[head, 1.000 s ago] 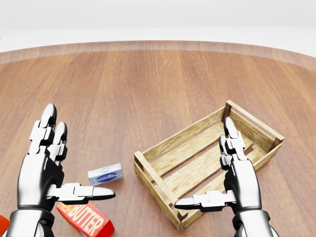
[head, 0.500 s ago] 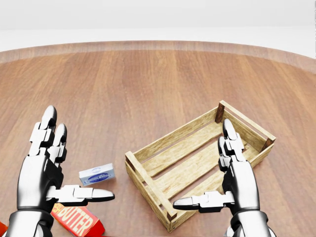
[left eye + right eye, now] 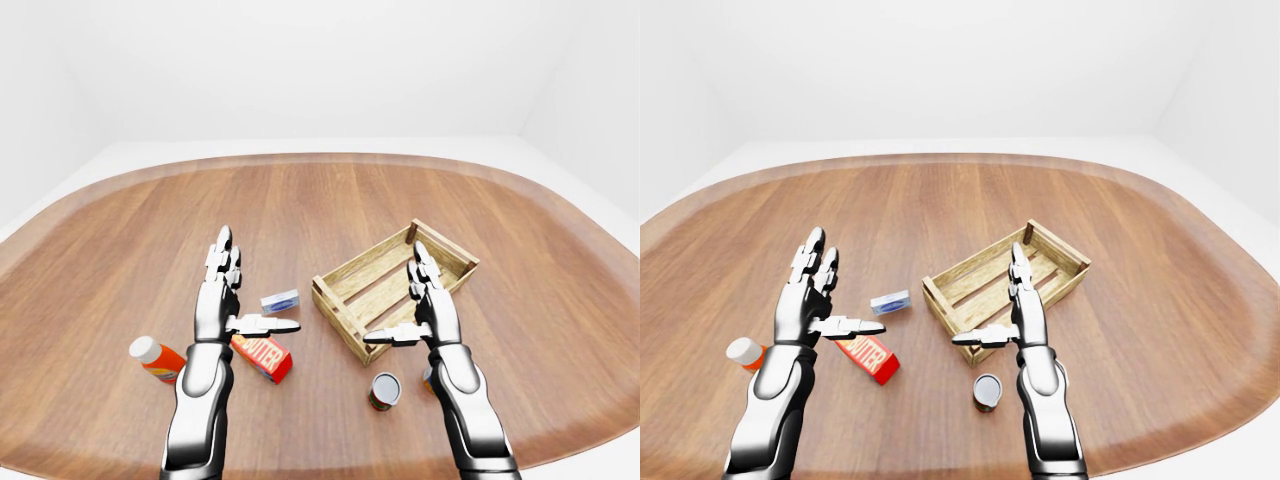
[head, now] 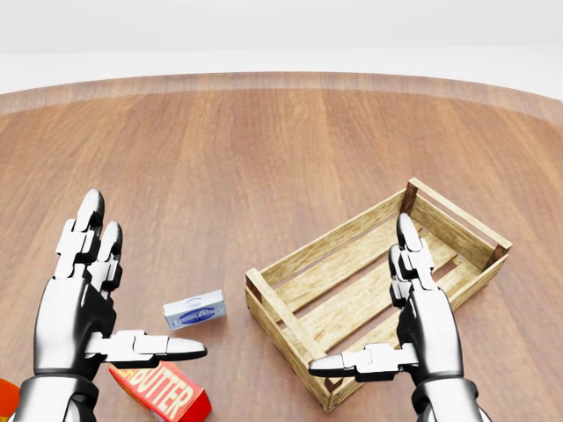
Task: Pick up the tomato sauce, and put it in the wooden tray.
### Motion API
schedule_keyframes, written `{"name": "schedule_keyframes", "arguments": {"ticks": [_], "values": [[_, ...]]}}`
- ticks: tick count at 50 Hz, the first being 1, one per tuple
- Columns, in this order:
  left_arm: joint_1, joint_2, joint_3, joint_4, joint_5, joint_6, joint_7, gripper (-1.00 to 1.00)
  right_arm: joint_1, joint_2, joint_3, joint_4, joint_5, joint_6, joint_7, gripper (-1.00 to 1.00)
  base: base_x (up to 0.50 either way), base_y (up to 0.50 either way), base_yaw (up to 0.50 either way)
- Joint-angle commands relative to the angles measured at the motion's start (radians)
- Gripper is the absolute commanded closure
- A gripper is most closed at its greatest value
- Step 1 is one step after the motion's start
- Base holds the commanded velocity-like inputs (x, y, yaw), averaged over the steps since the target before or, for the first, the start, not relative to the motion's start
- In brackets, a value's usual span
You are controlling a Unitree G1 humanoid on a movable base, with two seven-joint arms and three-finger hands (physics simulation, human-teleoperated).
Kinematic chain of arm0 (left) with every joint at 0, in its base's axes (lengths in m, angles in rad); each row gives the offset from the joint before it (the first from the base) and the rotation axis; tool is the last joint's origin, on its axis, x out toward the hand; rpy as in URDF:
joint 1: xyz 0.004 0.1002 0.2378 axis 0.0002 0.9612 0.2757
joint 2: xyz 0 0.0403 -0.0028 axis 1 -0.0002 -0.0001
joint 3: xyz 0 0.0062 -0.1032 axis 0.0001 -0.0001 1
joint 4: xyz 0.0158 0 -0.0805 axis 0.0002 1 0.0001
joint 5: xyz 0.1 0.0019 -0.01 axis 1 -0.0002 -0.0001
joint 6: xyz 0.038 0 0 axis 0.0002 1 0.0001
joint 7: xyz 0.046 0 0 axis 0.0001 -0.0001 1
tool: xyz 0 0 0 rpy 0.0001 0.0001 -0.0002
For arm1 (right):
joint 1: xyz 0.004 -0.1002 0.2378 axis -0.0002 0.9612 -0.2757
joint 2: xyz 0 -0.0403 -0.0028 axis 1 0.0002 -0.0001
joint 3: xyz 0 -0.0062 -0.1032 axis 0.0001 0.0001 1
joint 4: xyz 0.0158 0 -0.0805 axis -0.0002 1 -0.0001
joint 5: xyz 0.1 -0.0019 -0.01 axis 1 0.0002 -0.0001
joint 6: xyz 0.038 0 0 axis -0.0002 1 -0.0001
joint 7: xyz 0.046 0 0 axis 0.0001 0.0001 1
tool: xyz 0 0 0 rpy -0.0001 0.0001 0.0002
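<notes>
Right now both hands hang wide open, holding nothing: L hand [image 4: 75, 308], R hand [image 4: 427, 321] over the tray [image 4: 334, 236]. Sauce can [image 3: 384, 390] stands nr the table's [image 3: 300, 210] near edge, beside my R forearm; I'd pull R hand back & down, fingers round it. Vs 0.5 s ago the view slid: tray shows further right, so camera moved.

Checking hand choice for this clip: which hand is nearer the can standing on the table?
Right. The right hand hovers open just above and right of the can in the left-eye view; the left hand is open, farther off to its upper left.
</notes>
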Motion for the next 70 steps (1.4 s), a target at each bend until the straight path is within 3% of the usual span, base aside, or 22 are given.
{"name": "schedule_keyframes", "arguments": {"ticks": [1,16,18,19,25,26,31,35,44,54,62,70], "values": [[0.000,-0.001,0.001,0.000,-0.001,0.000,0.000,-1.00,0.003,0.000,0.002,0.005,0.001,-0.008,-0.003,-1.00,0.00,0.00,0.00],[-0.003,0.001,0.007,-0.009,-0.005,0.000,0.001,-1.00,0.037,0.006,0.034,-0.016,-0.028,-0.009,-0.009,-1.00,0.00,0.00,0.00],[-0.005,0.001,0.007,-0.007,-0.005,0.000,0.001,-1.00,0.049,0.006,0.041,-0.030,-0.007,-0.024,0.013,-1.00,0.00,0.00,0.00],[-0.004,0.001,0.007,-0.007,-0.005,0.000,0.001,-1.00,0.052,0.006,0.044,-0.038,-0.015,-0.010,0.008,-1.00,0.00,0.00,0.00],[0.000,0.000,0.003,-0.012,-0.004,0.000,0.000,-1.00,0.050,0.007,0.045,-0.032,-0.016,-0.019,0.003,-1.00,0.00,0.42,0.00],[0.000,0.000,0.004,-0.012,-0.004,0.000,0.000,-1.00,0.042,0.009,0.039,-0.034,-0.021,-0.001,-0.012,-1.00,0.00,0.00,0.00],[-0.005,0.001,0.007,-0.006,-0.006,0.000,0.000,-1.00,0.050,0.009,0.037,-0.041,-0.026,0.004,-0.027,-1.00,0.00,0.00,0.00],[-0.009,0.003,0.012,-0.007,-0.008,0.000,0.003,-1.00,0.100,0.006,0.040,-0.035,-0.040,-0.037,-0.038,-1.00,0.00,0.00,0.00],[-0.014,0.003,0.012,0.001,-0.006,0.000,0.005,-1.00,0.244,-0.009,0.057,-0.122,-0.073,-0.081,-0.032,-1.00,0.00,0.00,0.00],[-0.012,0.004,0.011,-0.004,-0.005,0.000,0.006,-1.00,0.405,-0.032,0.103,-0.310,-0.099,-0.061,-0.017,-1.00,0.00,0.00,0.00],[-0.017,0.005,0.016,0.003,-0.008,0.000,0.006,-1.00,0.540,-0.068,0.137,-0.400,-0.096,-0.110,-0.024,-1.00,0.00,0.00,0.00],[-0.015,0.005,0.011,0.018,-0.001,0.000,0.008,-1.00,0.620,-0.096,0.144,-0.481,-0.078,-0.125,-0.025,-1.00,0.00,0.00,0.00]]}}
